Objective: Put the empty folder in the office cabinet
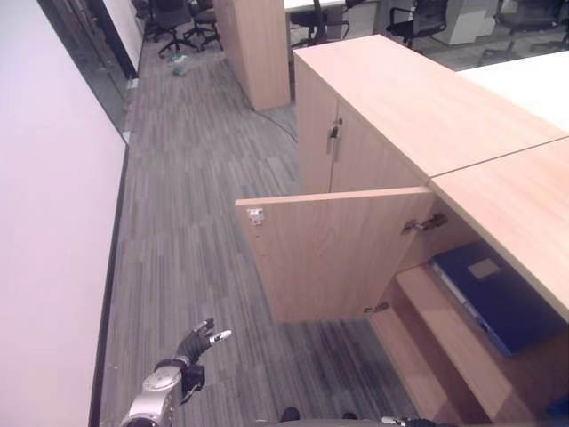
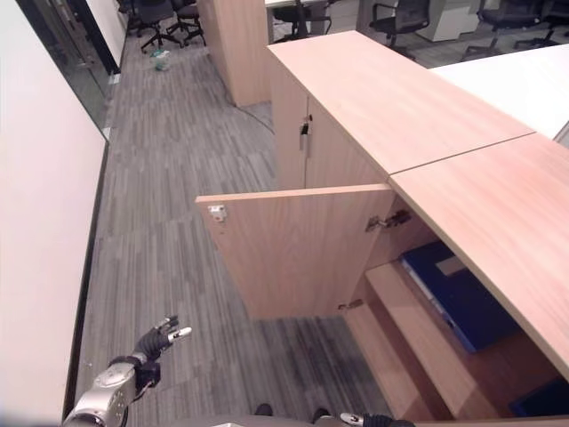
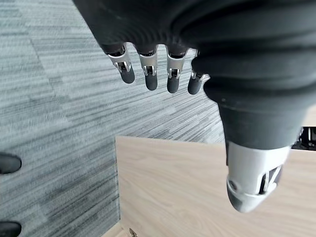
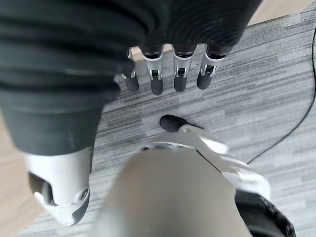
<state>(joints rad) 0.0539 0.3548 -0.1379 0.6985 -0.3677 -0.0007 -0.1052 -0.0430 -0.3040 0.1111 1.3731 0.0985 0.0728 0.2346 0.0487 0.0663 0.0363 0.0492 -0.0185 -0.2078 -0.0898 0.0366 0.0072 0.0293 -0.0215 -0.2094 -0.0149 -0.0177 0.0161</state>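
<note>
A blue folder [image 1: 498, 298] lies flat on the upper shelf inside the wooden office cabinet [image 1: 427, 98]. The cabinet door [image 1: 329, 253] stands swung out toward the aisle. My left hand [image 1: 197, 342] hangs low over the carpet to the left of that door, open and holding nothing. In the left wrist view its fingers [image 3: 148, 74] hang relaxed above the door's pale wood face [image 3: 173, 192]. My right hand [image 4: 163, 74] is open too, its fingers loose over the grey carpet and nothing in it.
A lower wooden shelf [image 1: 444, 329] runs under the folder. Another blue item [image 1: 558, 407] sits at the cabinet's bottom right. A key hangs in the neighbouring closed doors [image 1: 334, 133]. A white wall [image 1: 53, 222] bounds the aisle on the left. Office chairs [image 1: 178, 22] stand far back.
</note>
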